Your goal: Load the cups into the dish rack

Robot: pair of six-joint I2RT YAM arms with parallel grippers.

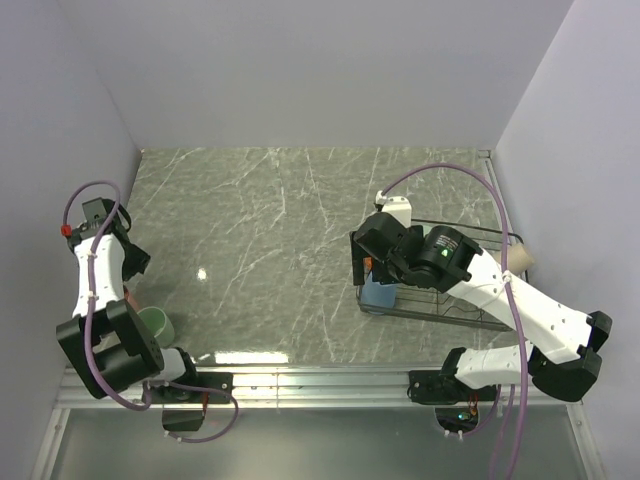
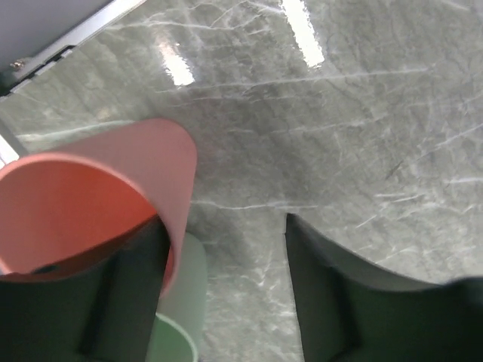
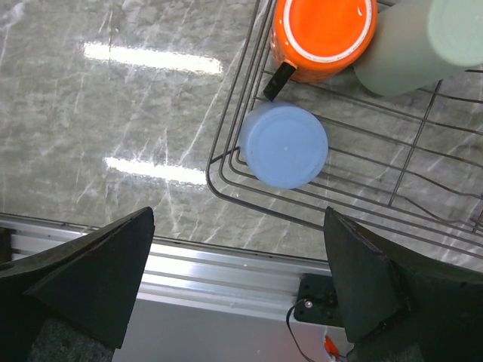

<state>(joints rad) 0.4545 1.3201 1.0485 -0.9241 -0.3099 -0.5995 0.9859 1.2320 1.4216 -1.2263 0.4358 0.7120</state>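
My left gripper [image 2: 223,220] is open at the table's left edge [image 1: 133,285]. Its left finger [image 2: 128,294] sits inside the mouth of a tilted salmon-pink cup [image 2: 113,181], and the right finger stands well clear of the cup's wall. A pale green cup [image 2: 181,294] stands just below it [image 1: 157,322]. My right gripper [image 3: 238,215] is open and empty above the near left corner of the dish rack [image 3: 234,192]. In the rack are an upside-down blue cup [image 3: 284,145], an upside-down orange mug [image 3: 324,30] and a pale green cup [image 3: 411,45].
The wire rack [image 1: 430,302] sits at the right of the marble table, and a beige cup [image 1: 520,255] is at its far right end. An aluminium rail [image 3: 211,279] runs along the table's near edge. Walls close in left, right and back.
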